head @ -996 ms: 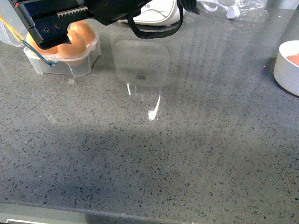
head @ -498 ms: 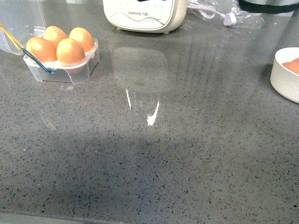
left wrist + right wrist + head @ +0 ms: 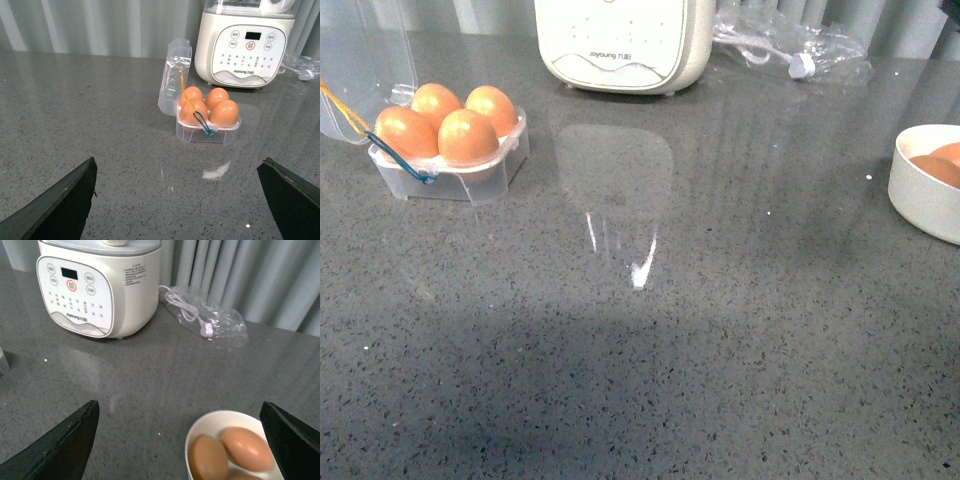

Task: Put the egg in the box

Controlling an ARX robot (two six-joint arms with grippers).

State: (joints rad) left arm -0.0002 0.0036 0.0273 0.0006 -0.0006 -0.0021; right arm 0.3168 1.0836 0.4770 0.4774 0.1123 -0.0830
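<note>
Left gripper: dark fingers spread wide, tips well apart, tapered ends slanting toward each other. Pose raised, pitched forward and down. Right gripper: same attitude, fingers likewise wide, tips well apart. Only the finger ends show on either arm.

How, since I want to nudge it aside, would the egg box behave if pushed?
The box looks like thin clear plastic, so probably light and flexible, likely sliding on the glossy counter. Its four eggs sit proud, uncovered: fragile. The open lid may flop.
</note>
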